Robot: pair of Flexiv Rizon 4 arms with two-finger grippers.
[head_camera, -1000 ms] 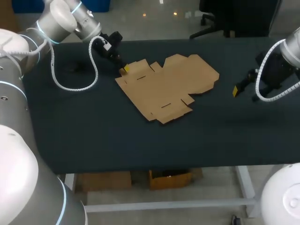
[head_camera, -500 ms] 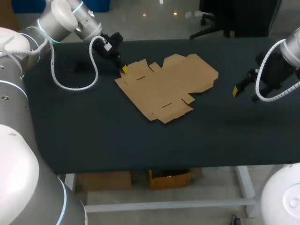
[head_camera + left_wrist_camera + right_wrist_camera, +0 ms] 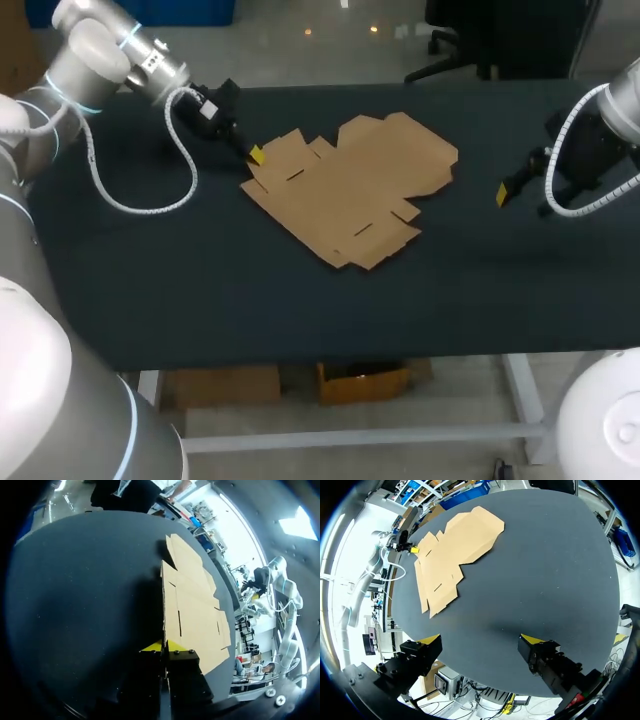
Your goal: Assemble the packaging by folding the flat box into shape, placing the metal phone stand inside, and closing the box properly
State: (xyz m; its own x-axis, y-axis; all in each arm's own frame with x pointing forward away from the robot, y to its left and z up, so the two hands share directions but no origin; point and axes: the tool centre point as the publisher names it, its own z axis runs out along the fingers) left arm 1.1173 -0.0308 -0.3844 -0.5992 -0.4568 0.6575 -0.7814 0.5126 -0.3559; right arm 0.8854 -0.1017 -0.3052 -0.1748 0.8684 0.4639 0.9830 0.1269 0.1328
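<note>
Cardboard flat box (image 3: 350, 190) is laid out centrally; in the left wrist view the left gripper (image 3: 166, 645) is seen pinched on its near edge. The right gripper (image 3: 481, 639) is held spread over bare table (image 3: 300, 300), well apart

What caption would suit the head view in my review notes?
Left gripper shut on a corner of the flat cardboard box on the dark table; right gripper open, well clear of it.

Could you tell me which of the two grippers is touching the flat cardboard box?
The left gripper, shut on a corner of the flat box; the right gripper hangs open, well clear of it.
</note>
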